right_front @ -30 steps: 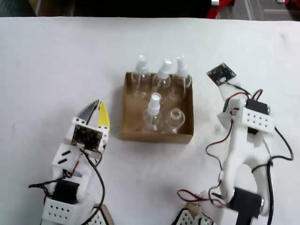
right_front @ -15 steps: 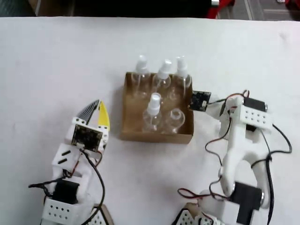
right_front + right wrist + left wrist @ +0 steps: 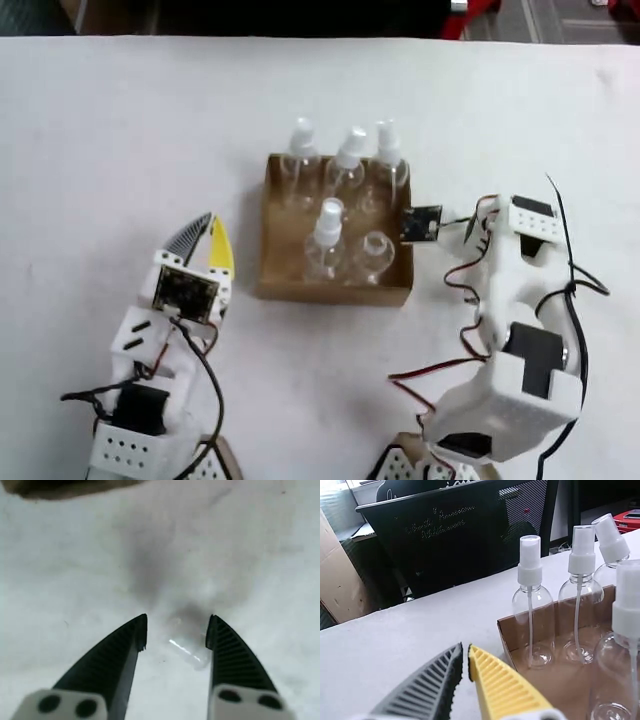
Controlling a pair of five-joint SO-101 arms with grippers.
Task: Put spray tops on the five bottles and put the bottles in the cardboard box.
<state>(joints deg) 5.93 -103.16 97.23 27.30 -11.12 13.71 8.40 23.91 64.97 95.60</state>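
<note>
The cardboard box [image 3: 335, 288] sits mid-table and holds five clear bottles. Three capped bottles [image 3: 348, 160] stand along its far side, and a fourth capped bottle [image 3: 327, 232] stands in front. Beside that one is an uncapped bottle [image 3: 376, 254]. My left gripper [image 3: 213, 225] rests shut and empty left of the box, its grey and yellow fingers together [image 3: 465, 652]. The right arm [image 3: 520, 290] is bent beside the box's right wall. My right gripper [image 3: 177, 625] points down, open, over a small pale blurred piece [image 3: 186, 647] on the table.
White tabletop [image 3: 120, 130] surrounds the box. Red and black wires [image 3: 465, 300] loop from the right arm near the box's right corner. A dark chair back [image 3: 455, 525] and a brown carton [image 3: 337, 580] stand beyond the table's far edge.
The right arm swung in toward the box's right side and tipped its wrist downward, its base segment folding forward. The left arm and the bottles stayed still.
</note>
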